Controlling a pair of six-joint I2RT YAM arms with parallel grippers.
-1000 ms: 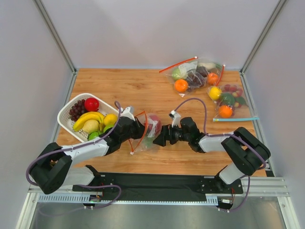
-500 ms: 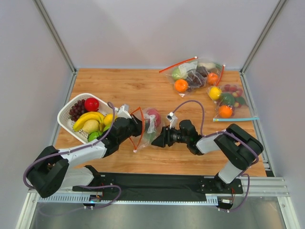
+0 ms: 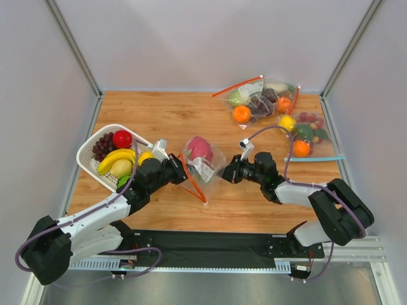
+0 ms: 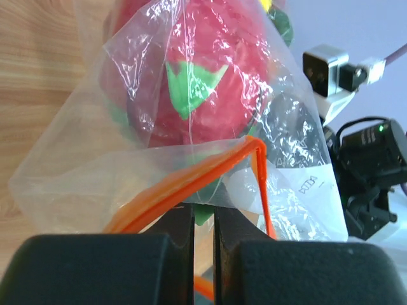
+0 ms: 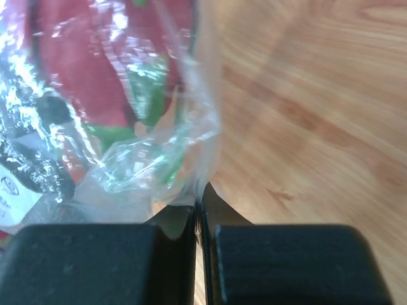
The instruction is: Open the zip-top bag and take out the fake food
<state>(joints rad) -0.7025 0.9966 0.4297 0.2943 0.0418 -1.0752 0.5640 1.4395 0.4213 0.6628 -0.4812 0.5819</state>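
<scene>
The zip-top bag [image 3: 213, 157] hangs stretched between my two grippers above the table's middle, clear plastic with a white label [image 3: 205, 169] and an orange zip strip [image 3: 193, 180]. Inside it sits a pink fruit with green tips [image 3: 198, 147], the fake food still in the bag. My left gripper [image 3: 181, 171] is shut on the bag's edge just below the zip strip [image 4: 191, 178]; the left wrist view shows the film pinched at the left gripper [image 4: 203, 213] under the pink fruit [image 4: 210, 57]. My right gripper [image 3: 226, 173] is shut on the opposite side. In the right wrist view the right gripper [image 5: 198, 206] pinches the bag [image 5: 146, 171].
A white basket [image 3: 86, 159] at the left holds grapes [image 3: 102, 147], a red fruit [image 3: 122, 138], a lemon [image 3: 146, 157], bananas [image 3: 117, 156] and a pear [image 3: 121, 168]. Two other filled bags lie at the back right, one red-stripped [image 3: 261, 98], one teal-stripped [image 3: 305, 136].
My right gripper went from open to shut on the bag's side and drew away to the right. The bag lifted and moved toward the back, stretched between both grippers.
</scene>
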